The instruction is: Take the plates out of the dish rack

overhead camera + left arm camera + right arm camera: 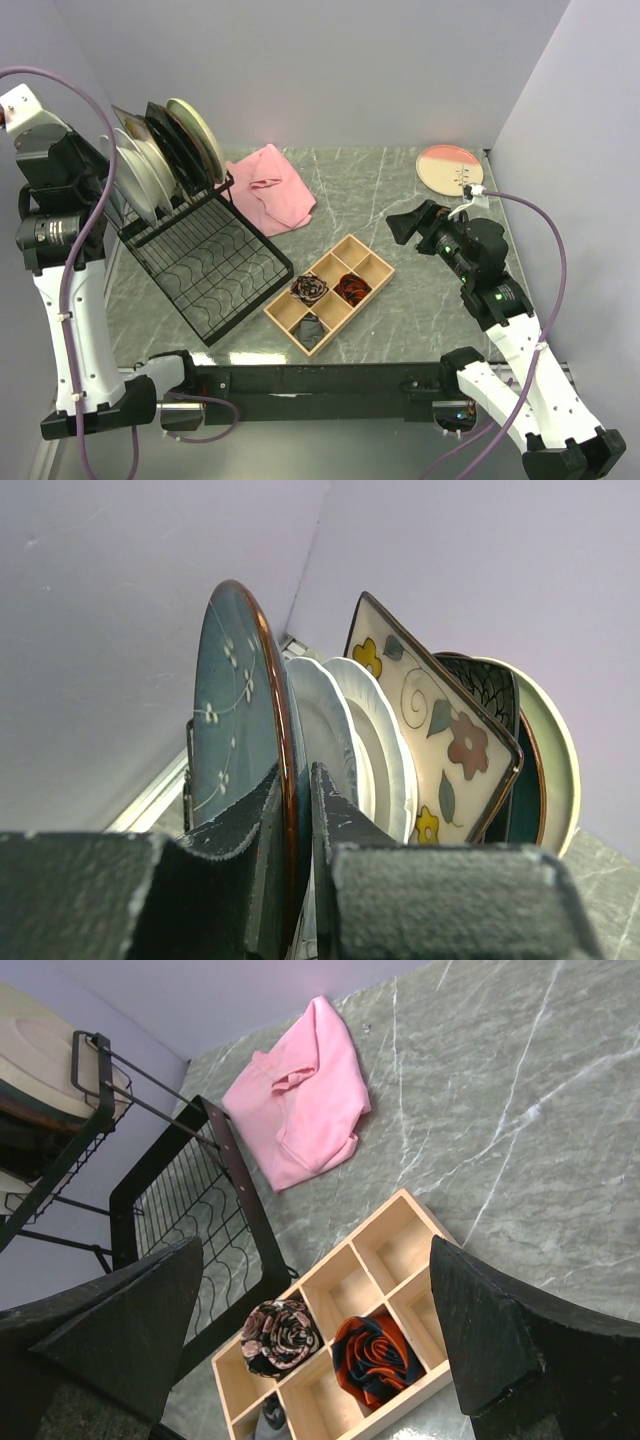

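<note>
The teal plate stands upright at the end of the row in the dish rack, its brown rim pinched between the narrowed jaws of the left gripper. A white plate sits just past one finger, so the lift probably goes best straight up along the slot, without tilting toward that neighbour, until the rim clears the wires. The right gripper hangs wide and empty above a wooden tray.

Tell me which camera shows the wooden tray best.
Top external: the whole tray lies in view. Right wrist shows it closer, but the frame's edge cuts it off. Left wrist misses it, showing plates.
</note>
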